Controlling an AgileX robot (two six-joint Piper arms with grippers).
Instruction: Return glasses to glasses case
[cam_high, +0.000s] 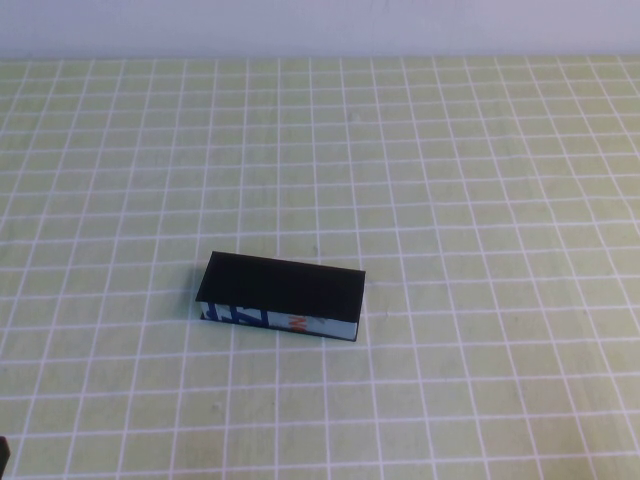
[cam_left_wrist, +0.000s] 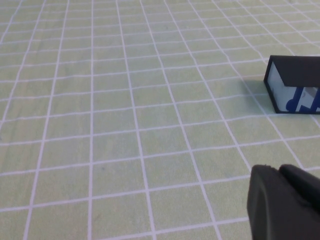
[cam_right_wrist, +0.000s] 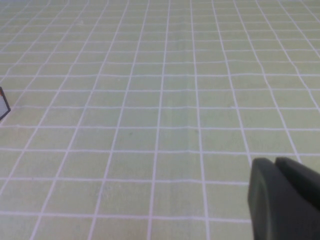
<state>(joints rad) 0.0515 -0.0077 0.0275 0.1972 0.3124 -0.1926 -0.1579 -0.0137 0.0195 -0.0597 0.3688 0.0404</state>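
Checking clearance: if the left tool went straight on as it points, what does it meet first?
Likely nothing but the green checked tablecloth. The left tool points past the flat black rectangular case, which sits off to one side; depth is unclear.

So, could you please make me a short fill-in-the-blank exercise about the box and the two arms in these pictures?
1. The lid of the glasses case is ____.
2. The case lies on a ____ tablecloth with white grid lines.
3. The fingers of the right gripper, which is away from the case, are ____.
4. The left gripper touches ____ of the case.

Missing words: closed; green; shut; nothing
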